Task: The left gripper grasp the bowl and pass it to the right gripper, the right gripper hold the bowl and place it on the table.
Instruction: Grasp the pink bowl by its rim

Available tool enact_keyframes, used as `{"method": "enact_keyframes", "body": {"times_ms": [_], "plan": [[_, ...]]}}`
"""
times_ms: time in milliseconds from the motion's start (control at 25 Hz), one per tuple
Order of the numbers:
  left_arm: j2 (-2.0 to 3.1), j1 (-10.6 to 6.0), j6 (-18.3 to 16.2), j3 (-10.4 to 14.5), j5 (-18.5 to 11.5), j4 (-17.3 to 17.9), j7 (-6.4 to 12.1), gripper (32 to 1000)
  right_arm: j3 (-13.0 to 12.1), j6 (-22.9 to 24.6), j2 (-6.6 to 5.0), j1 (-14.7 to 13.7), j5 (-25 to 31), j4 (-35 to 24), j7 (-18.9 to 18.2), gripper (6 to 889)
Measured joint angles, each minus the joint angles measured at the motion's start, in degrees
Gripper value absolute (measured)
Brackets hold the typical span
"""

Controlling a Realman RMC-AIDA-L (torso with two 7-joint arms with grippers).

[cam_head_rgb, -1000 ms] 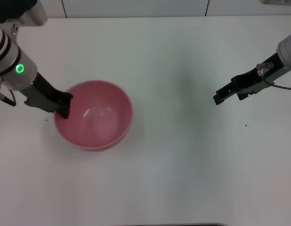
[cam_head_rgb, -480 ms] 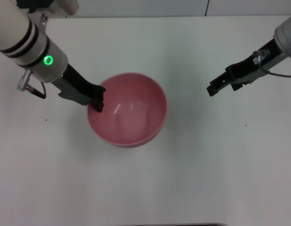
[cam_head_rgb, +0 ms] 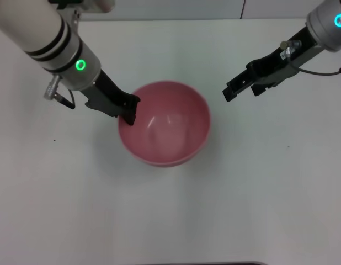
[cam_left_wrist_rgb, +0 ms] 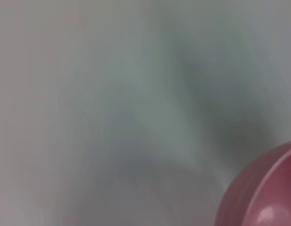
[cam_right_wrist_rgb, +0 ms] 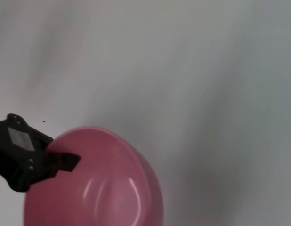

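- The left hand [cam_head_rgb: 129, 112] pinches the left rim of the pink bowl [cam_head_rgb: 165, 124], one finger inside, one outside.
- The bowl sits upright near the middle of the white desk [cam_head_rgb: 242, 193]; whether it is lifted is unclear.
- The right hand [cam_head_rgb: 230, 91], apart from the bowl's right rim, holds nothing; it is open, but how far cannot be judged.

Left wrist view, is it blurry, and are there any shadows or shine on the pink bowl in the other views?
Left wrist view: heavily blurred, only a smear of the round pink-red plastic bowl against grey shading. Head view: sharp, with pale streaks of glare inside the bowl where the black left gripper clamps its rim, the slim black right gripper apart. Right wrist view: soft, glare streaks again, faint shading on the white table.
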Motion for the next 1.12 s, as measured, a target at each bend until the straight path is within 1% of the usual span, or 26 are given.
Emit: {"method": "enact_keyframes", "body": {"times_ms": [80, 200, 320, 560, 600, 760, 840, 1000, 1120], "plan": [[-0.04, -1.15, 0.87, 1.04, -0.65, -1.36, -0.14, 38, -0.16, 0.13, 0.04, 0.49, 0.01, 0.16, 0.15, 803], [-0.04, -2.15, 1.73, 2.25, -1.82, -2.26, -0.3, 38, -1.19, 0.25, 0.16, 1.38, 0.07, 0.39, 0.4, 802], [-0.07, -2.7, 2.18, 2.52, -2.25, -2.88, -0.32, 38, -1.89, 0.24, 0.27, 2.31, 0.1, 0.94, 0.5, 802], [-0.06, -3.6, 2.72, 2.62, -2.31, -3.53, -0.33, 38, -5.2, -0.57, 0.45, 4.53, 0.11, 4.22, 1.2, 801], [-0.06, -3.6, 2.72, 2.62, -2.31, -3.53, -0.33, 38, -5.2, -0.57, 0.45, 4.53, 0.11, 4.22, 1.2, 801], [-0.05, -3.72, 2.74, 2.64, -2.31, -3.56, -0.34, 38, -7.05, -1.83, 0.56, 5.34, 0.19, 6.7, 1.2, 800], [-0.05, -3.85, 2.77, 2.64, -2.32, -3.57, -0.35, 38, -7.57, -2.29, 0.57, 5.58, 0.22, 7.61, 1.2, 800], [-0.05, -4.01, 2.84, 2.59, -2.32, -3.58, -0.42, 38, -9.61, -3.88, 0.58, 6.5, 0.23, 9.27, 1.2, 800], [-0.04, -4.12, 2.84, 2.57, -2.82, -3.58, -0.42, 37, -10.52, -4.64, 0.59, 6.86, 0.21, 9.8, 1.17, 799]]}}
